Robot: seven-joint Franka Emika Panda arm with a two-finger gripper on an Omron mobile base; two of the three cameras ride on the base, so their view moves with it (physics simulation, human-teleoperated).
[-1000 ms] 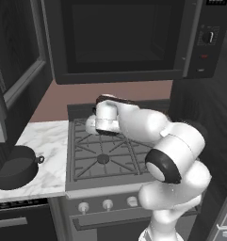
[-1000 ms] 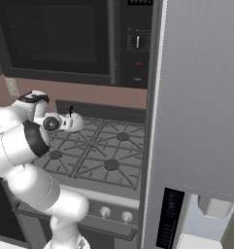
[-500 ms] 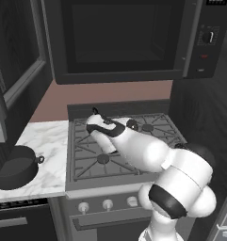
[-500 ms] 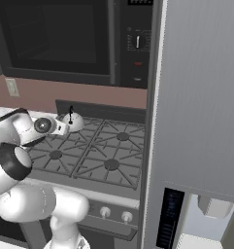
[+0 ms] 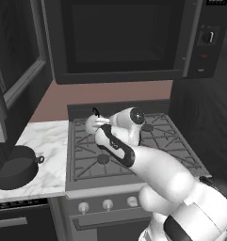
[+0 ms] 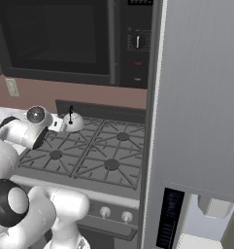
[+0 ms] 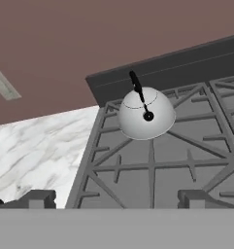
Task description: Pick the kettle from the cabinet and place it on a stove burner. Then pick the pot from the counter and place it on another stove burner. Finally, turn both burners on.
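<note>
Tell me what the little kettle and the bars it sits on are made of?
The kettle looks like polished metal: smooth, silvery-white and shiny, with a thin black handle, perhaps plastic. The grate looks like cast iron: dull grey, thick, matte bars.

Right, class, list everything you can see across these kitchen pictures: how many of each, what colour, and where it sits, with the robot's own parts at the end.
kettle: one, shiny white-silver with a thin black handle, on the rear left grate of the cooktop.
pot: one, dark grey-black, on the marble left of the stove.
counter: one, white marble with grey veins, left of the stove.
stove burners: four, dark caps under grey grates.
knobs: silver, in a row on the stove front.
microwave: one, black with a dial, above the stove.
wall outlet: one, pale, on the brown-pink back wall.
fridge panel: one, grey, right of the stove.
arm: one, white with dark joints, reaching over the cooktop.
end effector: one, dark fingertips apart, empty, short of the kettle.
</note>
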